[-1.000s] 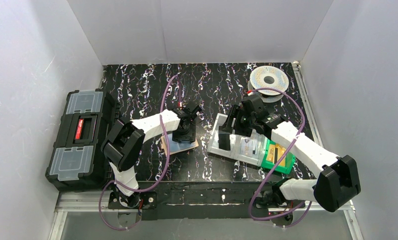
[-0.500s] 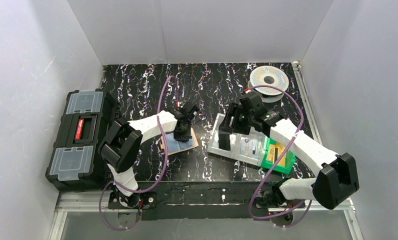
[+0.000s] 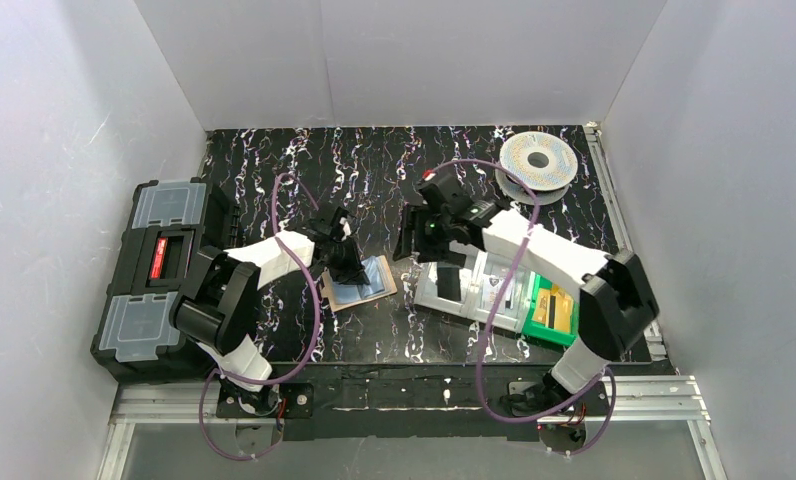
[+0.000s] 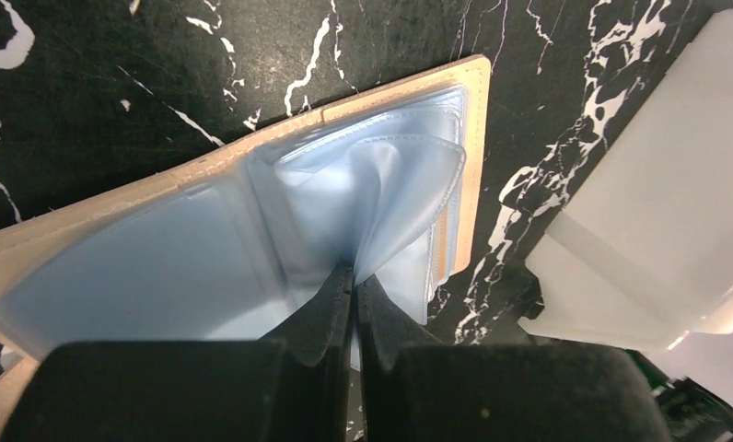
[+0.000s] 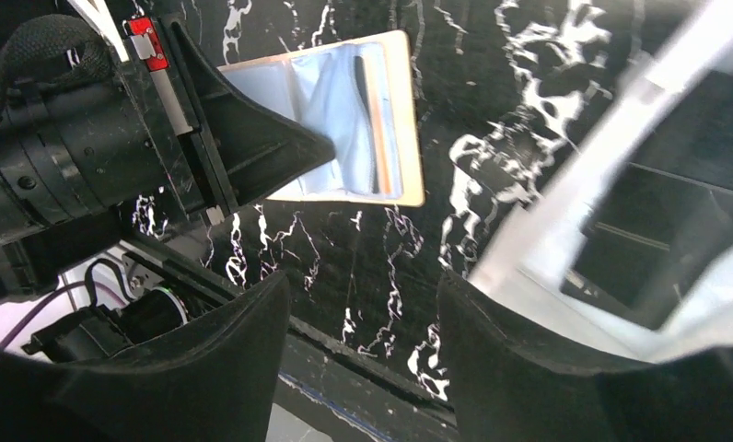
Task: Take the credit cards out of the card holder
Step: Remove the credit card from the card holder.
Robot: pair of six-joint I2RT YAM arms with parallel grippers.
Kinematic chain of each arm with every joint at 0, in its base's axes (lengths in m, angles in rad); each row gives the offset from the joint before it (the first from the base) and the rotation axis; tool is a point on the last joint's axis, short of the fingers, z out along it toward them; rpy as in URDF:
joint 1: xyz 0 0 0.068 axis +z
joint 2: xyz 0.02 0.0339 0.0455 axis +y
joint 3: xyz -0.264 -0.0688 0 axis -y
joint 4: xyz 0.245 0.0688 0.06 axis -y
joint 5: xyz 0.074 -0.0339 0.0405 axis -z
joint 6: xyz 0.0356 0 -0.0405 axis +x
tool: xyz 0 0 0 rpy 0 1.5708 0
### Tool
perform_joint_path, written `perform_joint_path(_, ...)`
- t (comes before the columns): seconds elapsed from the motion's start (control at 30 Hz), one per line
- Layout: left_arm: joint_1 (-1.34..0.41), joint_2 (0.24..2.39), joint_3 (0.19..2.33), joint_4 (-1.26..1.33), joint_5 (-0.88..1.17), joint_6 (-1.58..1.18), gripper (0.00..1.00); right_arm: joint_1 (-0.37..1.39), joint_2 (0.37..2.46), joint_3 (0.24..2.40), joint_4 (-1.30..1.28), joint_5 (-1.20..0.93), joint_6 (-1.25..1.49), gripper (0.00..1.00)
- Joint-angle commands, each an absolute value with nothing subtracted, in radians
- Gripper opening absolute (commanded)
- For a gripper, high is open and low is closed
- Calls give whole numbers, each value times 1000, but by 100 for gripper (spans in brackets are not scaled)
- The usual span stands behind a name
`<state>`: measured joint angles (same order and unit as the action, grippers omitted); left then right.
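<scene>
Tan leather-like folding card holder [image 3: 377, 280] lies open on the black marbled tabletop [image 3: 274, 160], between my two arms and just left of the clear plastic compartment tray [image 3: 469, 290]. The top view only gives me the left claw [image 3: 354, 270] down over the holder's left end. The left wrist view shows that claw clenched on a pale blue shiny sheet [image 4: 400, 193], which is lifted into a fold off the inner panel. The right wrist view adds the right claw [image 5: 363, 285], released with jaws wide, hovering over the tabletop strip between holder and tray. A second ago the right arm was over the tray; now it has swung left toward the holder. The left claw was part open, now pinched; the holder is in the same spot. The pinched sheet is a soft pocket, not a credit card. The holder's far left corner is hidden behind the left claw, and the tray is blurred in both wrist views.
</scene>
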<state>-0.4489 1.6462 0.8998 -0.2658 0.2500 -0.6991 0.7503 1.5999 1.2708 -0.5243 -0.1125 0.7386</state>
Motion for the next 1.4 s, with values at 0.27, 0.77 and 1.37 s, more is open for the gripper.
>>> perform_joint_path(0.27,-409,1746,815,-299,302,-714,0,801,1892,1400,-448,-297,744,63)
perform_joint_path(0.77,-402,1745,808,-303,308,-708,0,799,1966,1349,-362,-341,852,44)
perform_joint_path(1.37,-400,1742,804,-306,311,-705,0,799,2006,1348,-351,-347,877,41)
